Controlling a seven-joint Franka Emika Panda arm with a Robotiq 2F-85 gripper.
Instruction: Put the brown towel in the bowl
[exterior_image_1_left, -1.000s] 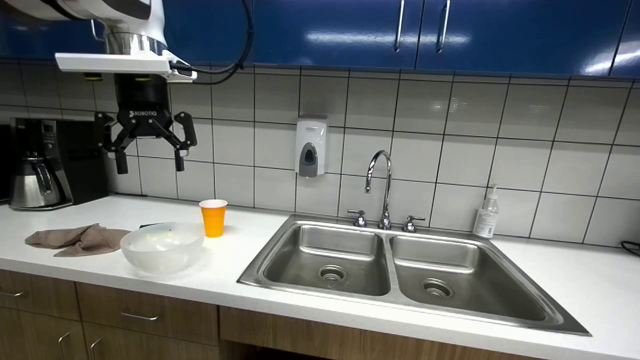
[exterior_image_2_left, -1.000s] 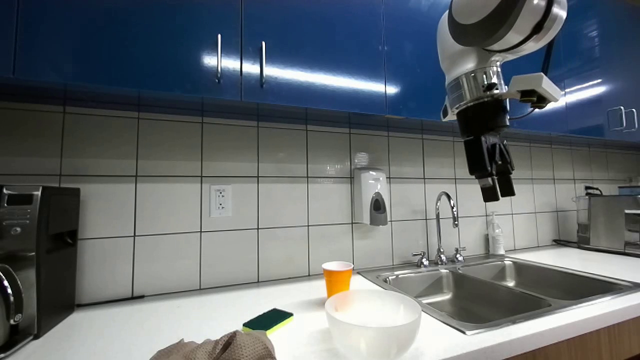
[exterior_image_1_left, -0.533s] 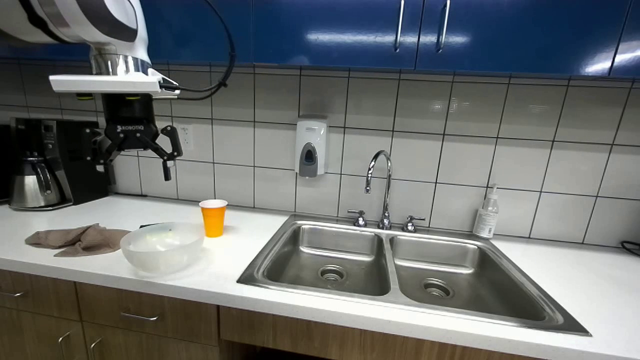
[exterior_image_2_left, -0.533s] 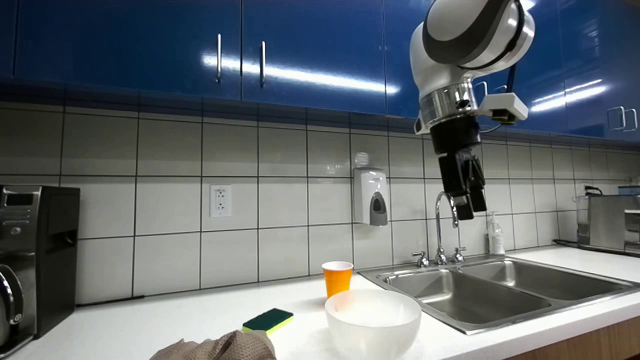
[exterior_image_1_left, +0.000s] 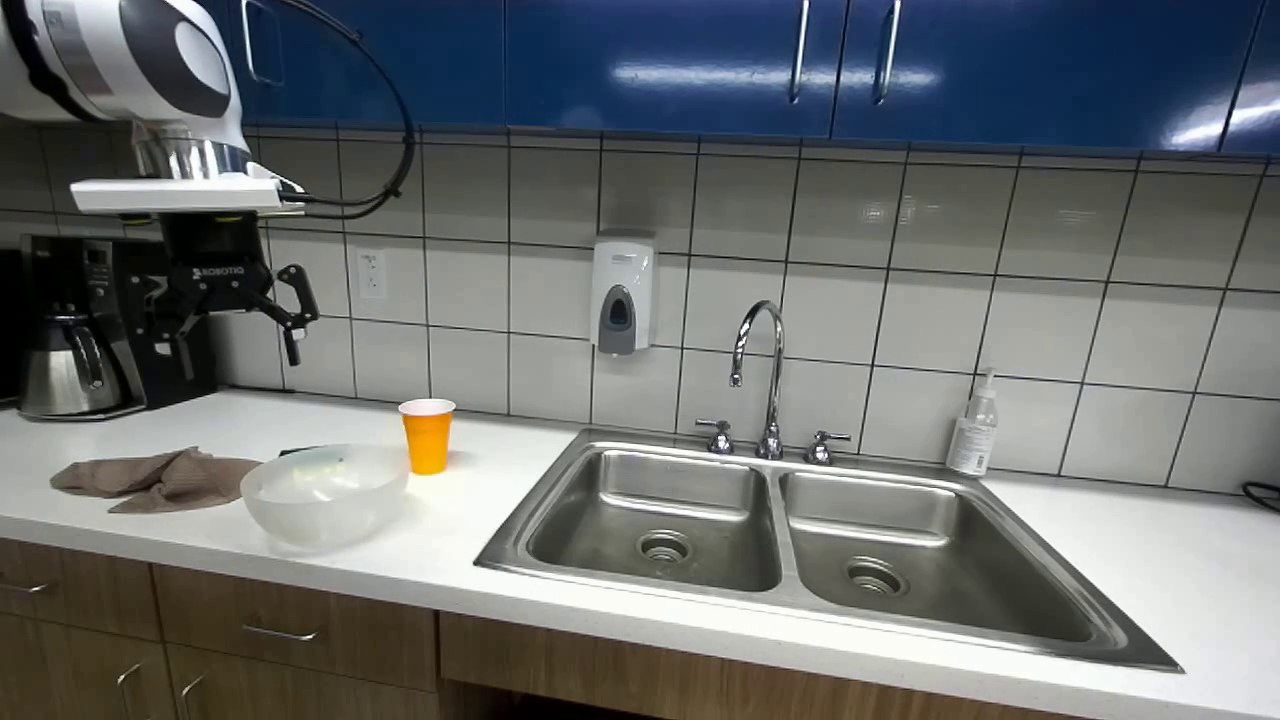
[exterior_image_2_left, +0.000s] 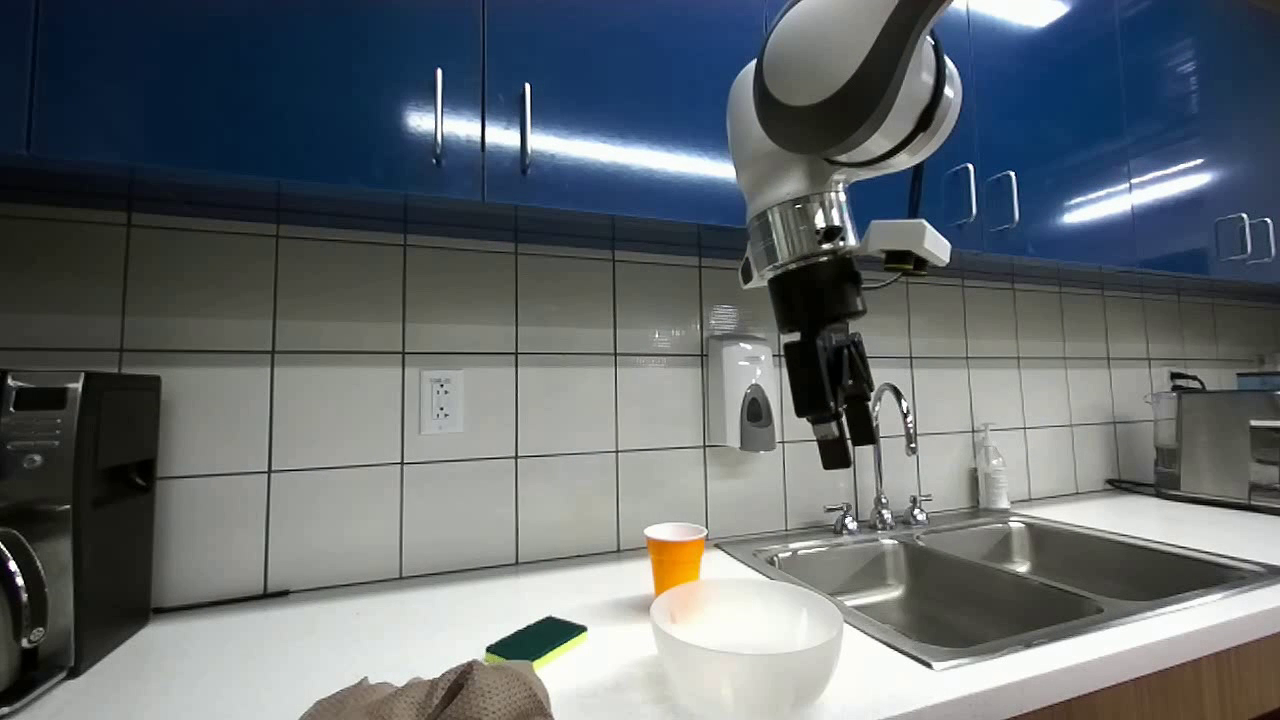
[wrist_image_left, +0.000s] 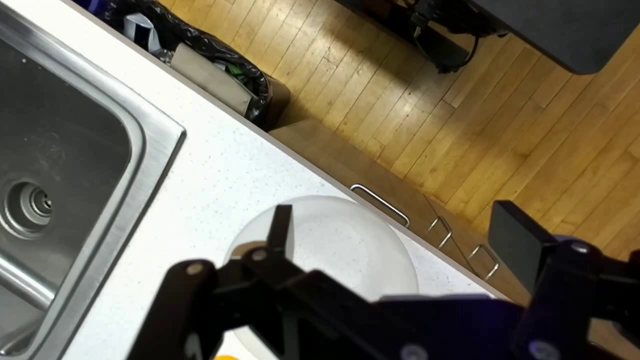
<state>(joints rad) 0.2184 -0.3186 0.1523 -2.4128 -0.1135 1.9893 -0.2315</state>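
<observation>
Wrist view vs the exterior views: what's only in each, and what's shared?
Wrist view only: the wooden floor and a trash bin.

Exterior views only, both of them: the blue cabinets and the wall dispenser. Both also show the brown towel, which I can't make out in the wrist view.

Shared: the bowl, sink, counter and open pincer.

both exterior views: facing tiled wall (exterior_image_1_left: 840, 310), sharing sink (exterior_image_2_left: 940, 585) | wrist: nearer, down at bowl (wrist_image_left: 350, 245)
</observation>
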